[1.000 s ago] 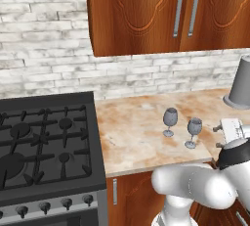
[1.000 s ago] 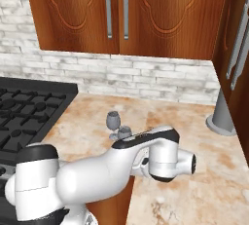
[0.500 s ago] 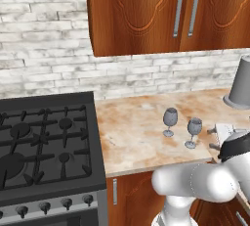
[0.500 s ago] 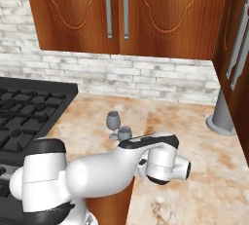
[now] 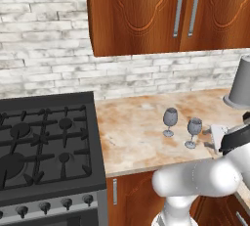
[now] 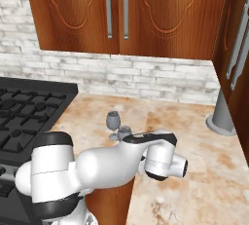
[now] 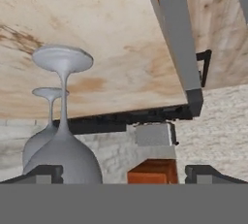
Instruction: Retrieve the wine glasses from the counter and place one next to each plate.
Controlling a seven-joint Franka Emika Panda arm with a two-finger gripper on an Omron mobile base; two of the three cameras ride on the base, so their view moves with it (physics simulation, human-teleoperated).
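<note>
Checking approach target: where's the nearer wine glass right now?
In the left base view the nearer wine glass stands upright on the counter, just right of the other glass, with the open gripper beside it.

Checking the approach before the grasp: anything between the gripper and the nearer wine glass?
Nothing visible. The open gripper faces the nearer wine glass directly; the second glass stands behind it, and the counter around both is bare.

Mottled stone counter (image 5: 136, 132) carries two upright wine glasses (image 5: 169, 121) near its front edge; grey cylinder (image 5: 239, 83) beyond.
</note>
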